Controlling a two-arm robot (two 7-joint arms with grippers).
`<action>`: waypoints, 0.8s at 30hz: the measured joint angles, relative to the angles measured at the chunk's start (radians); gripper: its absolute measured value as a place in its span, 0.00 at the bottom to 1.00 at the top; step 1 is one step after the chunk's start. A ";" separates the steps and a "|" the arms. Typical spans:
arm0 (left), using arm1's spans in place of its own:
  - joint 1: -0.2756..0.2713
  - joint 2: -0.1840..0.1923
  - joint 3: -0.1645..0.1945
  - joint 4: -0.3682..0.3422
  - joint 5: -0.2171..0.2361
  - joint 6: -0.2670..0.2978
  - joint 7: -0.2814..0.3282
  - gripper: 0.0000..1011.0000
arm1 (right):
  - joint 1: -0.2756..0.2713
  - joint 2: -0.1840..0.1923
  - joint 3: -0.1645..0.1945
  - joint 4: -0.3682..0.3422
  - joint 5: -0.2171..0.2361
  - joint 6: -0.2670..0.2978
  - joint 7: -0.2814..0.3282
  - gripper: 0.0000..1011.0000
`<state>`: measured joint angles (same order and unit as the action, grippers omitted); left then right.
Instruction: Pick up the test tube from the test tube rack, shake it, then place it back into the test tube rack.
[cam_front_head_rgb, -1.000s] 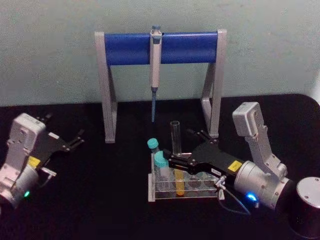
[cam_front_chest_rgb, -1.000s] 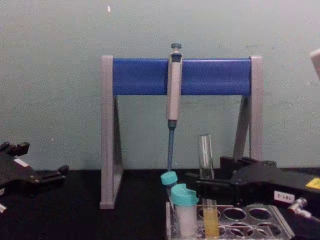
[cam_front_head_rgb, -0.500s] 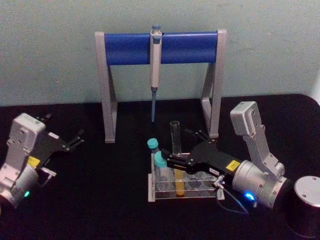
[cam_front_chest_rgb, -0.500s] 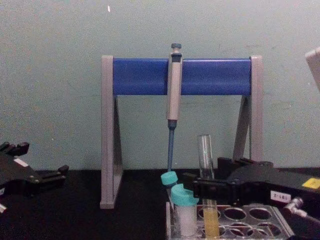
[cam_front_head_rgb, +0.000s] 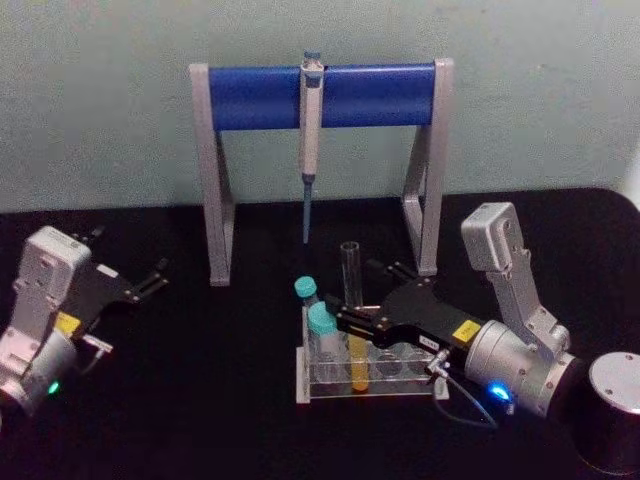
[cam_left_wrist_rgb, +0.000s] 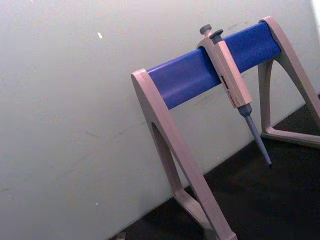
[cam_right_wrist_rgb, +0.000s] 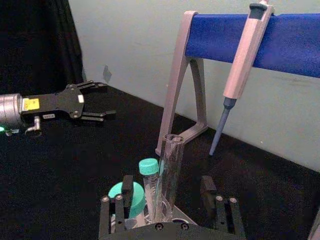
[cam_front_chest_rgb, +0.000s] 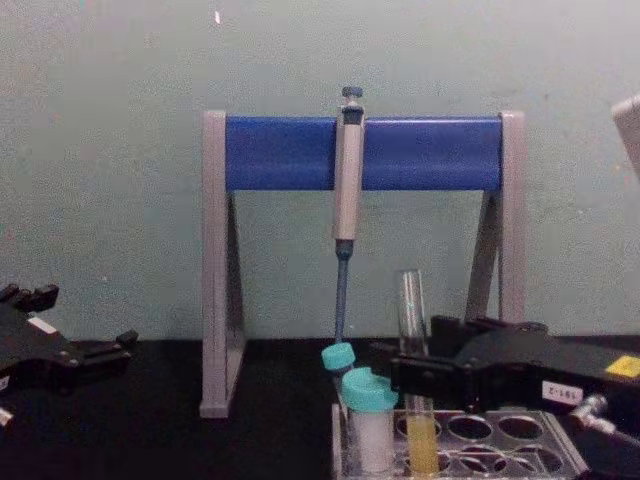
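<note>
The left end effector (cam_front_head_rgb: 155, 277) and the right end effector (cam_front_head_rgb: 362, 295) are flat, angular and black, forked at the front. Small round screws (cam_right_wrist_rgb: 155, 226) dot the right one's base. Each carries a yellow label (cam_front_head_rgb: 468, 330) and joins a silver-grey cylindrical wrist (cam_front_head_rgb: 505, 365), which bears a pale grey boxy housing (cam_front_head_rgb: 492, 235) on a grey bracket (cam_front_head_rgb: 525, 295). A green light (cam_front_head_rgb: 52, 387) glows on the left wrist and a blue light (cam_front_head_rgb: 497, 392) on the right, where a thin cable (cam_front_head_rgb: 458, 408) loops out.
</note>
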<state>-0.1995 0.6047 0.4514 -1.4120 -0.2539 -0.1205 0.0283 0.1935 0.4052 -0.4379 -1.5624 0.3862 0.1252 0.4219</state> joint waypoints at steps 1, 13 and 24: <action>0.000 0.000 0.000 0.000 0.000 0.000 0.000 0.99 | 0.000 0.000 0.000 0.000 0.000 0.000 0.000 0.84; 0.000 0.000 0.000 0.000 0.000 0.000 0.000 0.99 | -0.001 0.000 0.001 -0.001 0.000 -0.001 0.000 0.49; 0.000 0.000 0.000 0.000 0.000 0.000 0.000 0.99 | -0.001 0.000 0.001 -0.001 0.000 -0.001 0.000 0.23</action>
<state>-0.1995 0.6047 0.4514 -1.4120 -0.2539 -0.1205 0.0283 0.1922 0.4053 -0.4371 -1.5637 0.3864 0.1242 0.4221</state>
